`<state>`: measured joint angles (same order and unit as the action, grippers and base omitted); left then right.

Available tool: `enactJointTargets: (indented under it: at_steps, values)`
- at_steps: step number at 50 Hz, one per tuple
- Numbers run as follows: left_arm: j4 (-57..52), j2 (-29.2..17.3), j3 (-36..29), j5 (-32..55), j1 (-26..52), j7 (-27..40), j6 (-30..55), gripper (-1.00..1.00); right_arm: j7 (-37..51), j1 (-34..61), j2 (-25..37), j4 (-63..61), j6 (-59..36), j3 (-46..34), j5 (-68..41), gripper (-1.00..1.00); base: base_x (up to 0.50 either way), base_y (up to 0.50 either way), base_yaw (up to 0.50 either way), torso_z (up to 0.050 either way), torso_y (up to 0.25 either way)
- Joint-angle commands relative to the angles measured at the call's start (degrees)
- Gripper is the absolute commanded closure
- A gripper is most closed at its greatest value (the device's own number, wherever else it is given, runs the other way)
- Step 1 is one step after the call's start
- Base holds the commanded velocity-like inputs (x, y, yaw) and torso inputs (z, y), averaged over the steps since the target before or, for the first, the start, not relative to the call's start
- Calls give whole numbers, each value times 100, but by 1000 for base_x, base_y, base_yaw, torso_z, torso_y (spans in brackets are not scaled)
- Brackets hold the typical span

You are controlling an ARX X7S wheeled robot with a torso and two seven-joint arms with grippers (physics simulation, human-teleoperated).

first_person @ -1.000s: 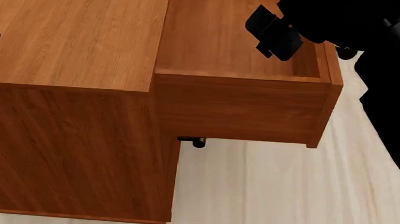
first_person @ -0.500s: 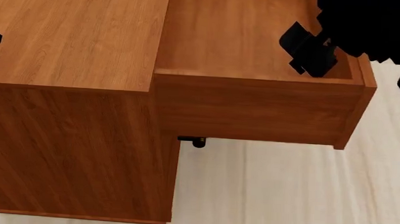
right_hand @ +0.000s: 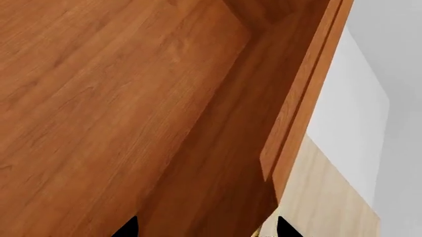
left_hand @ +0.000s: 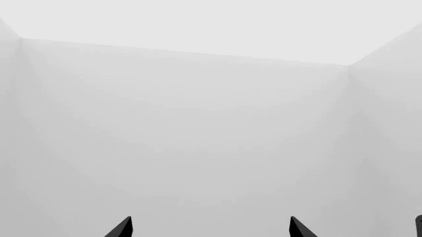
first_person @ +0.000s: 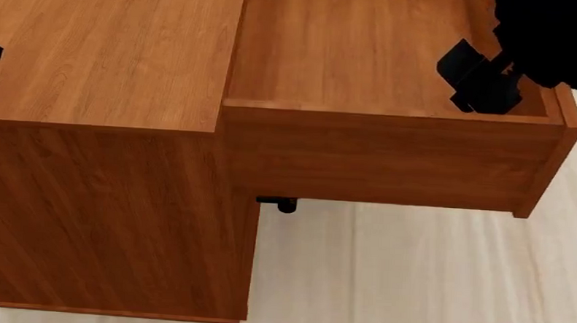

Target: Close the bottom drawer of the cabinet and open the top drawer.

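Head view: the cabinet (first_person: 105, 124) is seen from above on a pale plank floor (first_person: 400, 283), its flat top filling the upper left. The top drawer (first_person: 367, 147) is pulled far out toward the right, its bare wooden bottom exposed. The right gripper (first_person: 482, 79) is held inside the drawer at the front panel's inner face, near the right corner; whether its fingers are clamped on anything cannot be told here. Under the open drawer, a short dark bar end (first_person: 279, 203) shows just beside the cabinet's front edge. The bottom drawer cannot be made out.

Left wrist view: only plain white walls (left_hand: 197, 138) and a ceiling (left_hand: 211, 24) are shown, with two dark fingertips (left_hand: 122, 228) of the left gripper (left_hand: 209, 229) set apart on nothing.

Right wrist view: the drawer's floor and front panel are seen close, with the floor and a white wall beyond. The fingertips (right_hand: 128, 228) are set apart; the panel's edge is seen between them.
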<state>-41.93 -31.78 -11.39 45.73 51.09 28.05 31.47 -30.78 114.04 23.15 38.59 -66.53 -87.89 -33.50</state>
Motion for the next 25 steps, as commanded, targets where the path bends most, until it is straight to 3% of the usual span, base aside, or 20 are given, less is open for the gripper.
enactJointTargets:
  at_steps: [1, 25]
  values:
    - [9, -7, -9, 6, 4, 2, -14, -100, 86, 10, 222, -33, -128, -201, 98, -100, -13, 0, -5, 0, 0]
    - [4, 7, -58, 33, 51, 34, -11, -100, -58, 554, 369, -248, -402, -344, 216, -100, -1, -2, -5, 0, 1]
